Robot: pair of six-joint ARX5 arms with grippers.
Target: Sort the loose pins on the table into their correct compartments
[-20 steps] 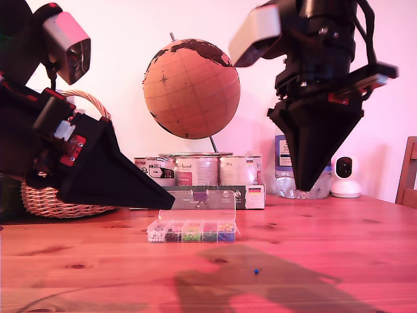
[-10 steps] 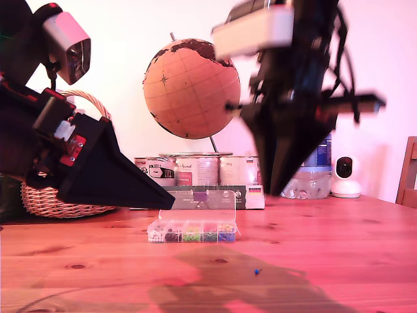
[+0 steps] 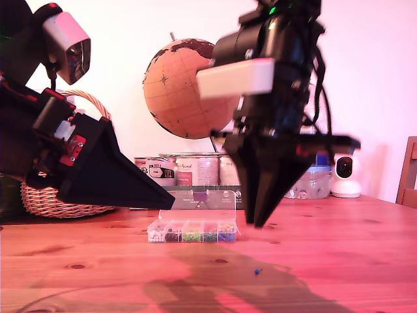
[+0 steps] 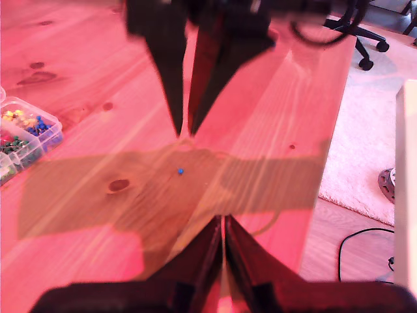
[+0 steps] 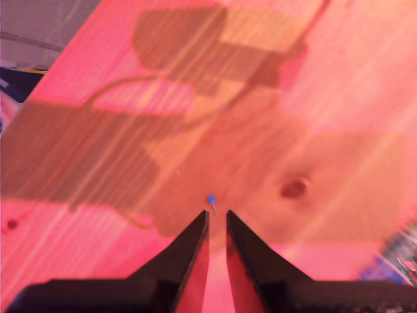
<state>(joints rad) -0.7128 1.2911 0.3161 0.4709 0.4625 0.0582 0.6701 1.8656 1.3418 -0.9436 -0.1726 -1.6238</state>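
Observation:
One loose pin with a blue head (image 3: 257, 270) lies on the wooden table (image 3: 339, 261), in front of the clear box of compartments (image 3: 192, 231) and toward the exterior view's right. The box's lid stands open over coloured pins. My second gripper (image 3: 254, 223) points down a little above the table, just behind the pin (image 5: 212, 199), open by a narrow gap and holding nothing. My first gripper (image 3: 172, 203) stays at the exterior view's left, shut and empty, aimed over the box. Its camera sees the pin (image 4: 180, 171), the box (image 4: 19, 134) and my second gripper (image 4: 186, 130).
Behind the box stand a cardboard tray of tin cans (image 3: 208, 171), a globe (image 3: 189, 88), a wicker basket (image 3: 52, 199), a water bottle (image 3: 313, 182) and a small white camera (image 3: 344, 175). A chair back (image 3: 409, 173) shows at the exterior view's right edge. The table edge (image 4: 326, 169) borders carpet.
My second arm has swung toward the exterior view's left and come down, its tips now close above the table near the blue pin. My first arm, the pin and the box have not moved.

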